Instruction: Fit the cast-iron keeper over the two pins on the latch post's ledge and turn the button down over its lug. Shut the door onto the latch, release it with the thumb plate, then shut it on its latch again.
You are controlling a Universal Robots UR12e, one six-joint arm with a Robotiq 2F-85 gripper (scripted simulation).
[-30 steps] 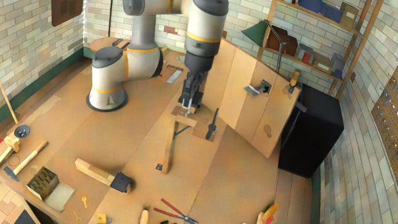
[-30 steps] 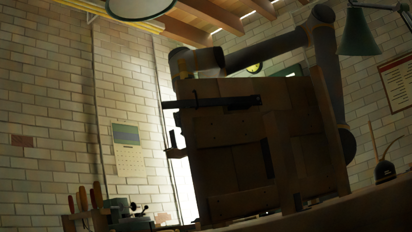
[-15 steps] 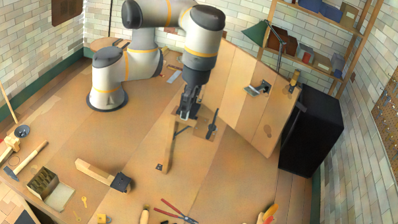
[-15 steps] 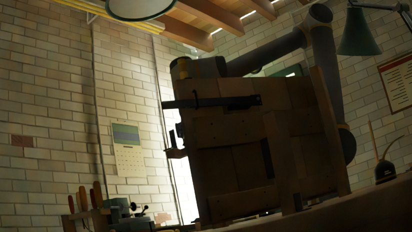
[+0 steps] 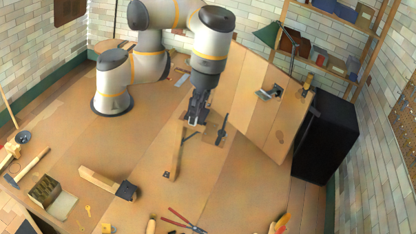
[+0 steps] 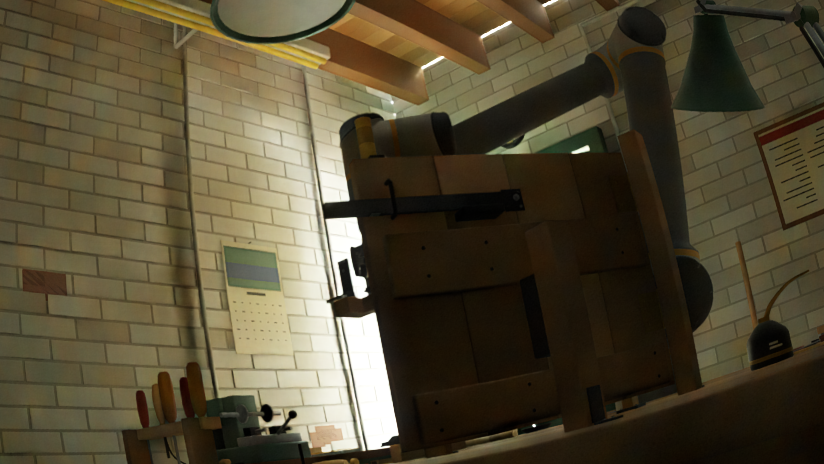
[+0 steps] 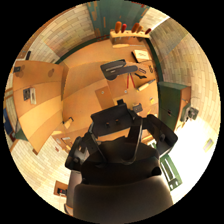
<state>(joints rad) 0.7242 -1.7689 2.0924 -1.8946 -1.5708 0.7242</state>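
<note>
The cast-iron keeper (image 7: pixel 112 122) is partly hidden by my fingers; it is a dark plate with two small holes, gripped in my closed gripper (image 5: pixel 193 119) right at the ledge (image 5: pixel 193 128) on top of the latch post (image 5: pixel 176 155). The post stands upright on the bench with a dark brace under the ledge. From the second side camera the ledge (image 6: pixel 350 305) and the keeper (image 6: pixel 346 279) show as dark shapes left of the door. The plank door (image 5: pixel 265 103) stands ajar to the right, with its thumb plate handle (image 5: pixel 267 93) on the near face and the latch bar (image 6: pixel 421 204) on the far face.
The door's free edge is away from my gripper, and a dark lever (image 5: pixel 221 130) stands on a small plate beside the post. A wooden block with a black plate (image 5: pixel 108 184), red pliers (image 5: pixel 180 220), a hammer (image 5: pixel 26 168) and a black cabinet (image 5: pixel 327 137) lie further off.
</note>
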